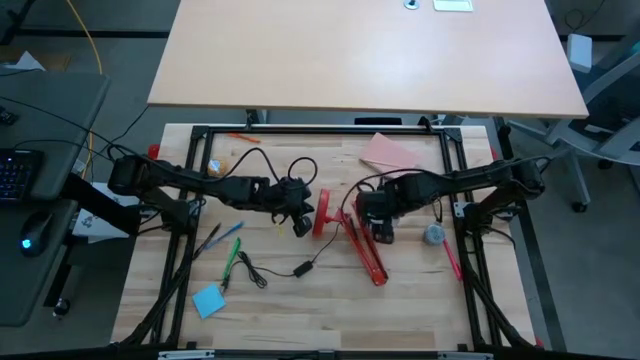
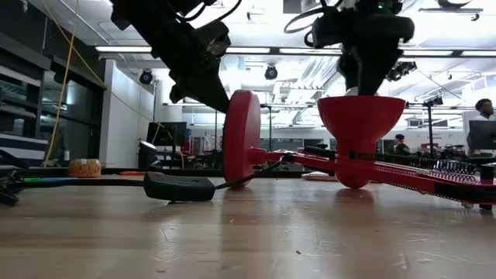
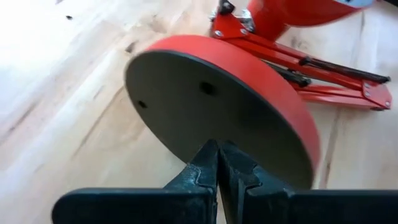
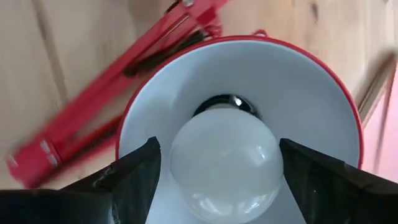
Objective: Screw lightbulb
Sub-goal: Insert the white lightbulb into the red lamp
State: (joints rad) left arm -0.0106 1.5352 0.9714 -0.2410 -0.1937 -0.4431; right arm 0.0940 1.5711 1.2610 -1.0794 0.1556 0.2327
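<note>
Right end effector: sits directly over the mouth of the lamp shade, its two dark fingers spread wide, one on each side of the lightbulb. Whether the pads touch the glass cannot be told.
Lightbulb: white and round, between those fingers, its base down in the dark socket at the bottom of the shade. It looks seated, so the arm probably grips it to turn it in.
Lamp shade: red outside, white inside, opening upward toward the end effector, which lets the bulb go in from above.
Left end effector: fingers pressed together, holding nothing, tip at or just short of the flat underside of the lamp base.
Lamp base: a red disc tipped on edge, straight ahead of the left end effector. The closed tip likely braces it so the lamp does not twist.
Lamp arm: red struts lying flat on the counter, joining base and shade.
</note>
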